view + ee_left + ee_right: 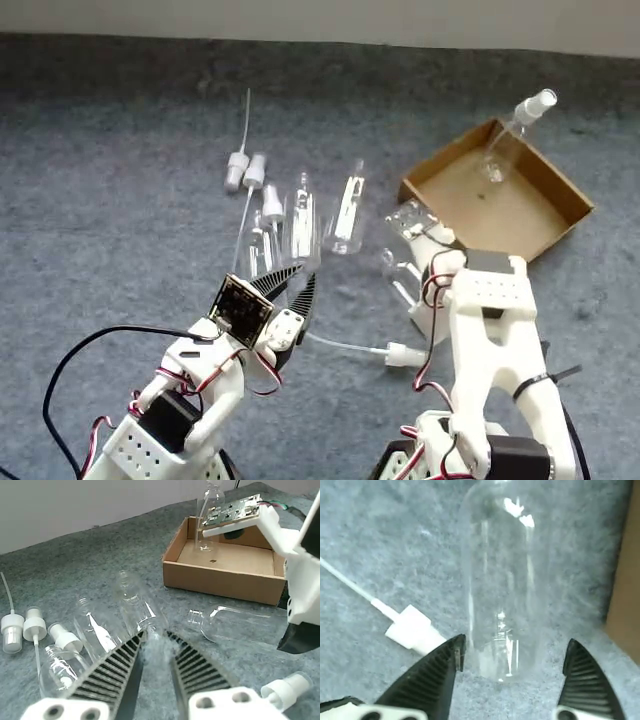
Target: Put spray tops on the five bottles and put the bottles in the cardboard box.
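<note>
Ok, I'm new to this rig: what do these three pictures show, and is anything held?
A left arm and a right arm, small robots, sit at a grey table. The high view looks down on both; the other two views come from a camera on each wrist. The left gripper is open and empty, bottles lying just past its tips. The right gripper is open either side of a lying bottle, not clamped, a loose spray top beside it. More spray tops lie on the table. In the box leans one capped bottle.
</note>
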You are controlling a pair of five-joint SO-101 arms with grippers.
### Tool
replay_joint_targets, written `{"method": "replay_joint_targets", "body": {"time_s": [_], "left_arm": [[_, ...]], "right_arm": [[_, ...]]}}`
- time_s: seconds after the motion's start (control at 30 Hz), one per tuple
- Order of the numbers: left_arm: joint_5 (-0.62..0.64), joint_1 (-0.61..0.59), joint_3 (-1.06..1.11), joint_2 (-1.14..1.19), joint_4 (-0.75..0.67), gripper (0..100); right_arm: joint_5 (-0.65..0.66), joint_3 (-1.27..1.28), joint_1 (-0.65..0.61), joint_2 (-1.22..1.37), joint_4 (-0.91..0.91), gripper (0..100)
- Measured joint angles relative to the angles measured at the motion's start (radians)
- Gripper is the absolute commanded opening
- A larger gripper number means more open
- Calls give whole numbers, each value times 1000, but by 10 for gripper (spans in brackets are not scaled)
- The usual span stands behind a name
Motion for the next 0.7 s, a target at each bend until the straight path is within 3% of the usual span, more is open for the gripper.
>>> {"method": "replay_joint_targets", "body": {"time_s": [0.3, 0.4, 0.7], "left_arm": [[0, 0, 0, 0, 0, 5], [0, 0, 0, 0, 0, 5], [0, 0, 0, 0, 0, 5]], "right_arm": [[0, -184, -63, 0, 84, 272], [-57, -196, -123, 0, 83, 272], [-129, -196, -221, 0, -66, 272]]}}
